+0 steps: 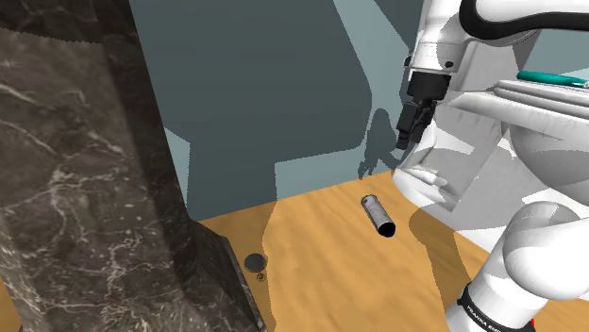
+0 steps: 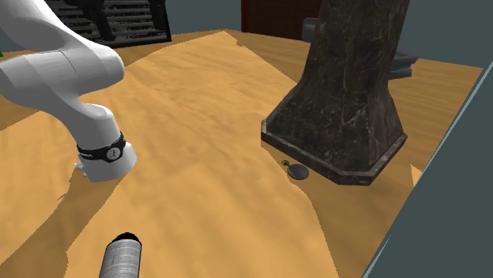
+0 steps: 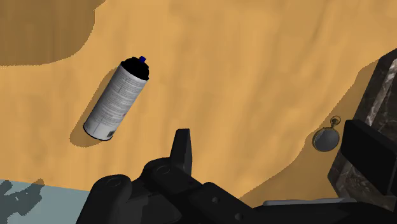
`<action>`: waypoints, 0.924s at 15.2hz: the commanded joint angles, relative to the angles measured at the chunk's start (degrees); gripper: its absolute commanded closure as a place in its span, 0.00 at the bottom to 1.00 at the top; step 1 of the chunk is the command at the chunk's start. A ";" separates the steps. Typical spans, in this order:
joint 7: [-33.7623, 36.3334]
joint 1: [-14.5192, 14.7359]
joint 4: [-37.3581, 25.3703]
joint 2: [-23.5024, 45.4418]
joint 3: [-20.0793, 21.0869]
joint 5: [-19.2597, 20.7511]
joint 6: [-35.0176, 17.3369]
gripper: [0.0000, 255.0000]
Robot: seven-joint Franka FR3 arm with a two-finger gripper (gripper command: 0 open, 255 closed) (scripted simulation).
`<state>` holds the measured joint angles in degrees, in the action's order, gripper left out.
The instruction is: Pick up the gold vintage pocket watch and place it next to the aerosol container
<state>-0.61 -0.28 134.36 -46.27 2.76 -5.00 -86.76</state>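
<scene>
Shoulder view: gripper (image 1: pixel 406 141) hangs high; pocket watch (image 1: pixel 256 263) lies far below the fingers, at the marble pedestal (image 1: pixel 85 189) foot.
Second exterior view: watch beside the pedestal, aerosol can (image 2: pixel 121 257) well apart.
Wrist view: fingers (image 3: pixel 182 146) spread, empty; watch between them, can outside.

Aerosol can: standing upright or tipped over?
Tipped over. The aerosol can rests lengthwise on the wooden surface, its capped end pointing sideways, not up.

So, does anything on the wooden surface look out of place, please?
The aerosol can lies on its side rather than standing. The pocket watch lies close beside the base of the dark marble pillar and looks grey, not gold.
</scene>
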 commanded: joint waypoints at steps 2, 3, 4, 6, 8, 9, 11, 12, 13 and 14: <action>0.57 0.27 1.44 0.20 0.76 -0.56 -1.96 0.00; 1.12 0.55 2.80 0.50 1.54 -1.13 -3.93 0.00; 1.67 0.83 4.09 0.88 2.33 -1.69 -5.94 0.00; 2.77 1.43 6.44 1.95 3.95 -2.80 -10.02 0.00; 3.84 2.04 8.49 3.42 5.61 -3.87 -14.21 0.00; 4.38 2.34 9.39 4.31 6.46 -4.39 -16.34 0.00; 5.46 2.91 10.94 6.39 8.20 -5.37 -20.68 0.00; 6.00 3.17 11.59 7.60 9.09 -5.83 -22.87 0.00; 6.55 3.43 12.15 8.90 9.97 -6.24 -25.09 0.00; 7.12 3.67 12.63 10.31 10.87 -6.62 -27.32 0.00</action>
<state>5.82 3.12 146.69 -37.56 12.63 -11.16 -111.67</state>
